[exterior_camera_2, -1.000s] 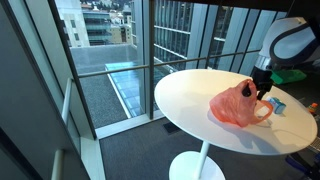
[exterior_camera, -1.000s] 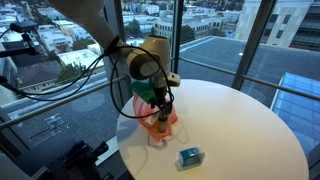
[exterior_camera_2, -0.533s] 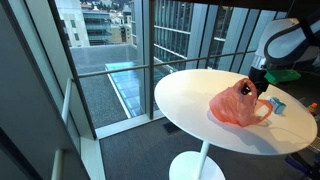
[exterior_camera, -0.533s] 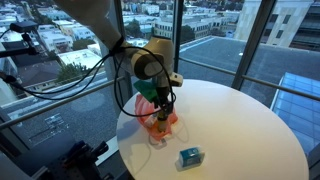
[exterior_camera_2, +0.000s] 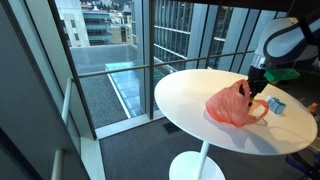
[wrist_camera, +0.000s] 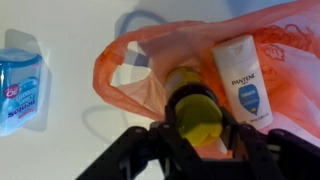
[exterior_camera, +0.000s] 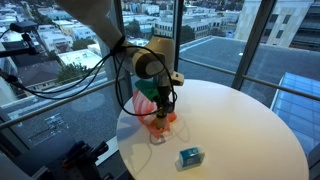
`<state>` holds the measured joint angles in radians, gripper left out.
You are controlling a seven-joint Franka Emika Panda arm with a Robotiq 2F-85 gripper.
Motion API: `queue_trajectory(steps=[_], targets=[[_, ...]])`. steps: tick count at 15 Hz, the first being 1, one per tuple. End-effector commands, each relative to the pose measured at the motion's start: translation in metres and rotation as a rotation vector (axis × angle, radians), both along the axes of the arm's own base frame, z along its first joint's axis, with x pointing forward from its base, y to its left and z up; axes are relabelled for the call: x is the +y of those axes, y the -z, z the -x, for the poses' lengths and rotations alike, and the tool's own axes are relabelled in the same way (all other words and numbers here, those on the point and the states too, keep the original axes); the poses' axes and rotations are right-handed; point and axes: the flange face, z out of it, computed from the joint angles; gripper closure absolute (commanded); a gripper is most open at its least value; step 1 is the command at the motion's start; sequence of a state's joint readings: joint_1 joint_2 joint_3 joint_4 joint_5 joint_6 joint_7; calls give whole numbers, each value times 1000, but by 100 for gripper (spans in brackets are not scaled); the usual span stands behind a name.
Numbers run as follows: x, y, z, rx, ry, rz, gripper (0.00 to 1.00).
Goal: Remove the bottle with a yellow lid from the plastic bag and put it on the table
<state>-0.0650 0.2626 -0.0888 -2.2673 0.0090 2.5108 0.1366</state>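
In the wrist view the bottle's yellow lid [wrist_camera: 196,117] sits between my gripper's [wrist_camera: 197,128] black fingers, which are shut on it. The bottle's body runs up into the mouth of the orange plastic bag [wrist_camera: 130,80]. A white Pantene bottle [wrist_camera: 243,78] lies in the bag beside it. In both exterior views the gripper [exterior_camera: 162,108] [exterior_camera_2: 255,88] reaches down into the bag [exterior_camera: 152,122] [exterior_camera_2: 228,108] on the round white table [exterior_camera: 240,130] [exterior_camera_2: 200,110]. The yellow-lidded bottle's body shows just below the gripper in exterior view 1.
A small blue packet [wrist_camera: 20,88] [exterior_camera: 189,157] [exterior_camera_2: 275,104] lies on the table beside the bag. The table stands close to floor-to-ceiling windows [exterior_camera: 200,30], with a railing [exterior_camera_2: 110,75] along the glass.
The gripper has gone from open to shut around the yellow lid. The arm has barely moved; the bag has shifted slightly.
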Motion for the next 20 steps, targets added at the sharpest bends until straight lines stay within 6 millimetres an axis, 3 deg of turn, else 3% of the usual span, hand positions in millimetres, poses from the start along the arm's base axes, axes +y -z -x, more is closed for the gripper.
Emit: queue_trajectory(steps=[1, 11, 20], targets=[[1, -18, 6, 7, -7, -4, 80], [9, -70, 23, -13, -109, -68, 80], [-36, -130, 19, -128, -23, -55, 80]])
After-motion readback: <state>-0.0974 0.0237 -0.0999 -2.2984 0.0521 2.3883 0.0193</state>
